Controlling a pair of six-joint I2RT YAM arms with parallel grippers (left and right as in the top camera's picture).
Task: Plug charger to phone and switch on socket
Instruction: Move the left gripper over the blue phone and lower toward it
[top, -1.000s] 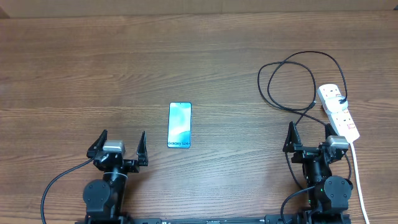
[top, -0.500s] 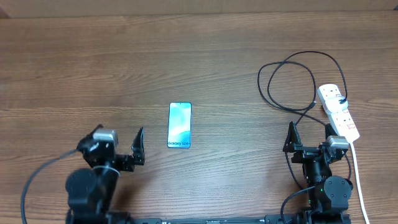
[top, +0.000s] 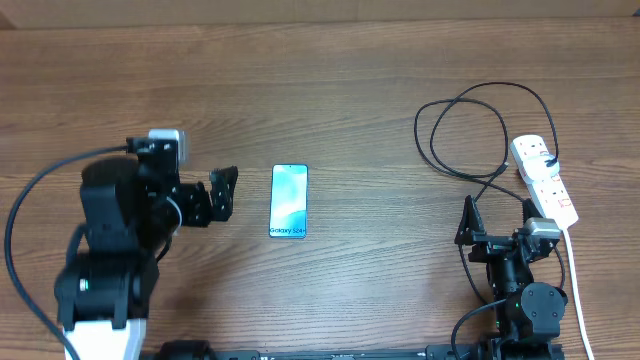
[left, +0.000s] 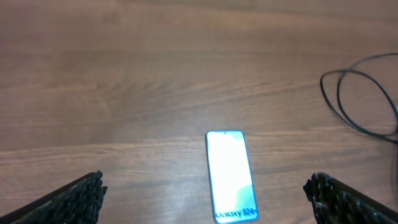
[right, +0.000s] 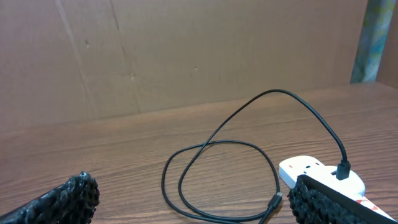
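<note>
The power strip (top: 545, 180) lies at the right edge of the tabletop (top: 300, 80). The black cable (top: 470, 120) is plugged into the outlet near its middle. From there the cable runs in loose loops on the tabletop to the left of the strip. Its small free tip (right: 274, 200) rests just beside the strip, unconnected.

The phone (top: 289, 201) lies flat, screen up, near the middle and well apart from the cable.

The left hand (top: 226, 193) is just left of the phone, its fingers spread apart and holding nothing. The right hand (top: 498, 215) sits at the near end of the strip, fingers likewise apart and empty.

Nothing lies between phone and cable. A thick white cord (top: 578, 290) leaves the strip toward the near edge and is cut off there. The right hand is just beside the strip's near end, and the switch positions are too small to read.
</note>
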